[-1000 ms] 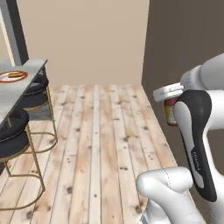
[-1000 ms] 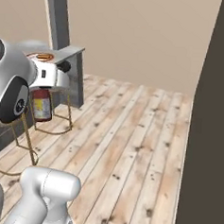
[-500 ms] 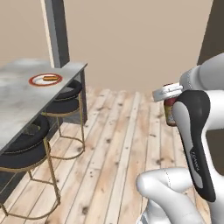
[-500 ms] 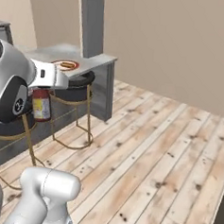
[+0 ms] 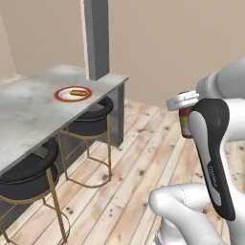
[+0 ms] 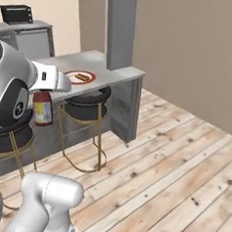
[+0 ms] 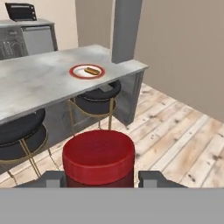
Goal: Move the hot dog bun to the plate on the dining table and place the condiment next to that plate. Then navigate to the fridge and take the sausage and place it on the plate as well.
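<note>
Left base view: tool clamped on the condiment, carried upright, well apart from the worktop. Hot dog bun already on the plate toward the far end. Best to keep the bottle vertical and set it down just beside the rim, not on it.

Right base view: same bottle hanging under the tool, plate beyond it.

Hand view: red cap right between the fingertips, plate far ahead, slightly left.
</note>
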Tool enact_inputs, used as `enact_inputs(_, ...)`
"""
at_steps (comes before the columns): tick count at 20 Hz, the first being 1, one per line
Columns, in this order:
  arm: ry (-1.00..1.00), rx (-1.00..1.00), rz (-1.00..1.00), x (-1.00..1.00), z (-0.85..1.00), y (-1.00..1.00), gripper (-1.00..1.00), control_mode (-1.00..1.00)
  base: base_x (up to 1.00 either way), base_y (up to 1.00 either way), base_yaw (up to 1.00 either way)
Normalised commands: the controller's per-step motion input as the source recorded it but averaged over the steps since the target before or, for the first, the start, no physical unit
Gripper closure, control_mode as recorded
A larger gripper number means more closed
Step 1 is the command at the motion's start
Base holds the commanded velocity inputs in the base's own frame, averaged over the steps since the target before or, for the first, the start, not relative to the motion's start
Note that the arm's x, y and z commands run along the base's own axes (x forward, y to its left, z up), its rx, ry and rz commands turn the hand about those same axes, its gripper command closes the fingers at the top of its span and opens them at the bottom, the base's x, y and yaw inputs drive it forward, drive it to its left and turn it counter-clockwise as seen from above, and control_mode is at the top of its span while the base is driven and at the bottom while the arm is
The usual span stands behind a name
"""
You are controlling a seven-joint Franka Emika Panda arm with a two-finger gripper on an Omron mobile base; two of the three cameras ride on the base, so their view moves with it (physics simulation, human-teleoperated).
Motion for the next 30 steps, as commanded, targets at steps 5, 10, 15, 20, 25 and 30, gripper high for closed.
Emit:
enact_inputs(5,0.0,0.0,0.0,0.0,0.0,0.0,1.0,1.0,1.0,-0.52,0.45)
enact_inputs(10,0.0,0.0,0.0,0.0,0.0,0.0,1.0,1.0,0.98,-0.48,0.47)
enact_inputs(15,0.0,0.0,0.0,0.0,0.0,0.0,1.0,1.0,0.8,-0.3,0.56)
enact_inputs(20,0.0,0.0,0.0,0.0,0.0,0.0,1.0,1.0,0.76,-0.26,0.57)
enact_inputs(25,0.0,0.0,0.0,0.0,0.0,0.0,1.0,1.0,0.79,-0.41,0.52)
enact_inputs(30,0.0,0.0,0.0,0.0,0.0,0.0,1.0,1.0,0.82,-0.57,0.23)
